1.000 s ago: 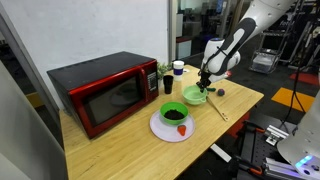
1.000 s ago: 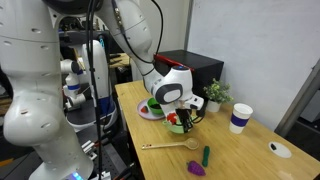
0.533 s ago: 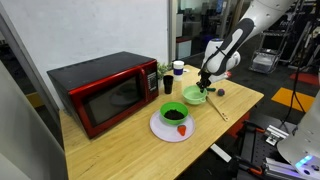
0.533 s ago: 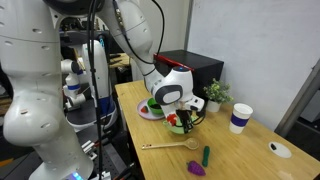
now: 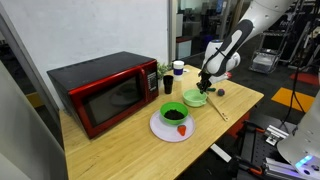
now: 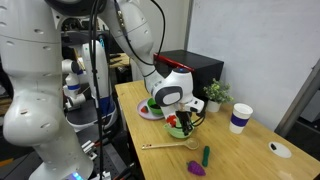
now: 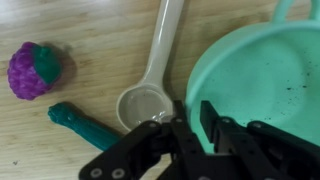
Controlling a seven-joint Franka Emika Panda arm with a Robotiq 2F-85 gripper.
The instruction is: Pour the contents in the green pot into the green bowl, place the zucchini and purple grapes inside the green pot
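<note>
The light-green pot [image 7: 260, 75] sits upright on the wooden table, with only a few dark specks inside. My gripper [image 7: 195, 118] straddles its near rim, one finger inside and one outside, letting go of the rim. In both exterior views the gripper [image 5: 205, 82] [image 6: 185, 120] hangs low over the green pot [image 5: 195, 96] [image 6: 190, 128]. The purple grapes [image 7: 35, 70] [image 6: 196, 169] and the dark-green zucchini [image 7: 85, 125] [image 6: 205, 155] lie on the table beside the pot. The green bowl [image 5: 173, 113] holds dark contents and stands on a pale pink plate [image 5: 160, 130].
A wooden spoon [image 7: 155, 80] [image 6: 170, 146] lies between the pot and the grapes. A red piece [image 5: 182, 130] rests on the plate. A black cup [image 5: 167, 86], a red microwave [image 5: 105, 90], a paper cup [image 6: 239, 118] and a small plant [image 6: 215, 93] stand around.
</note>
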